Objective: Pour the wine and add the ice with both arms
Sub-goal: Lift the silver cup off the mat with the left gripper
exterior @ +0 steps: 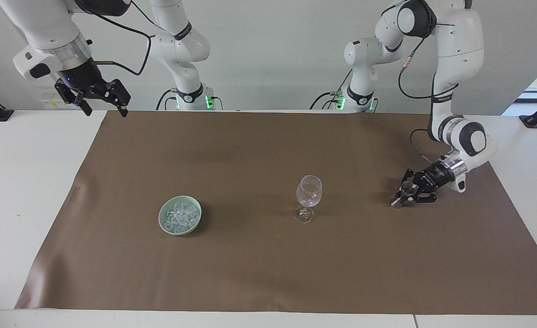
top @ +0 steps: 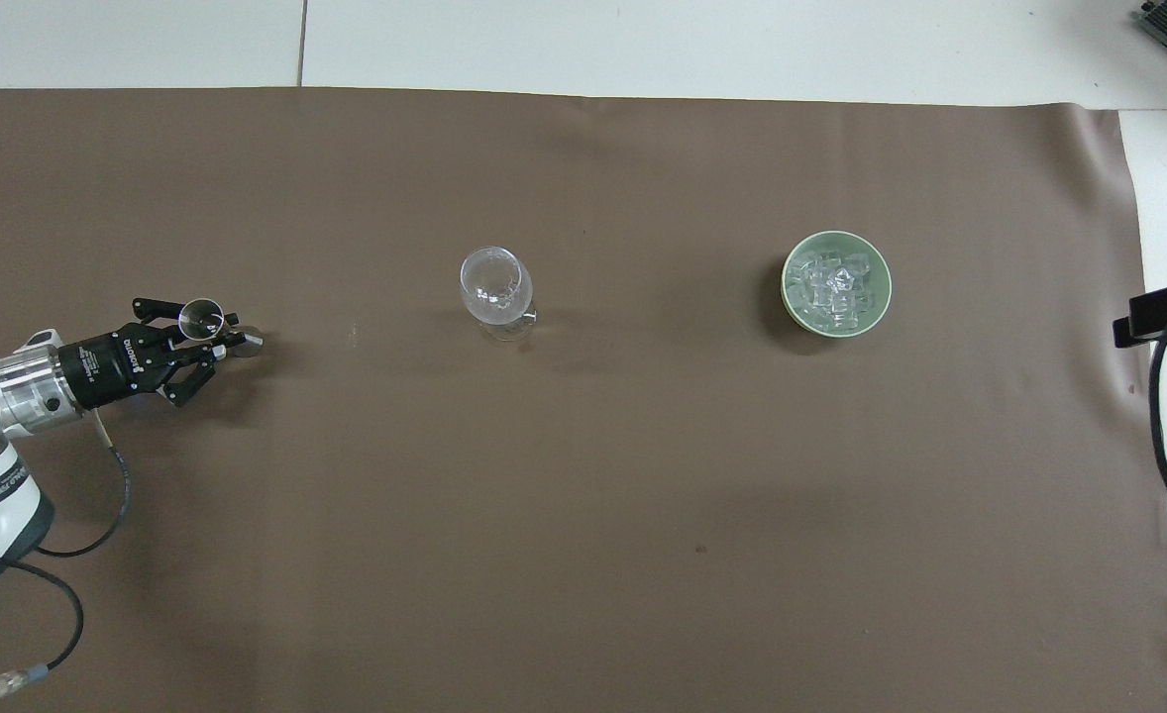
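At middle right of the facing frame, the left gripper (exterior: 404, 193) pinches what seems a small metal cup (exterior: 406, 186); the right gripper (exterior: 96, 96) waits agape at upper left; the wine glass (exterior: 308, 197) looks empty, the ice (exterior: 180, 215) unmoved in its bowl (exterior: 162, 219).

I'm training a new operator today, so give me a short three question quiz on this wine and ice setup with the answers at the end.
1. True or false: the ice lies in a green bowl.
2. Which gripper is down at the brown mat, closed on a small metal cup?
3. Multiple choice: the wine glass is A) lying on its side, B) standing upright between bowl and metal cup, C) held by an arm.

Key: 1 true. 2 the left gripper; the right gripper waits open, up over the table edge at its own end. 3 B.
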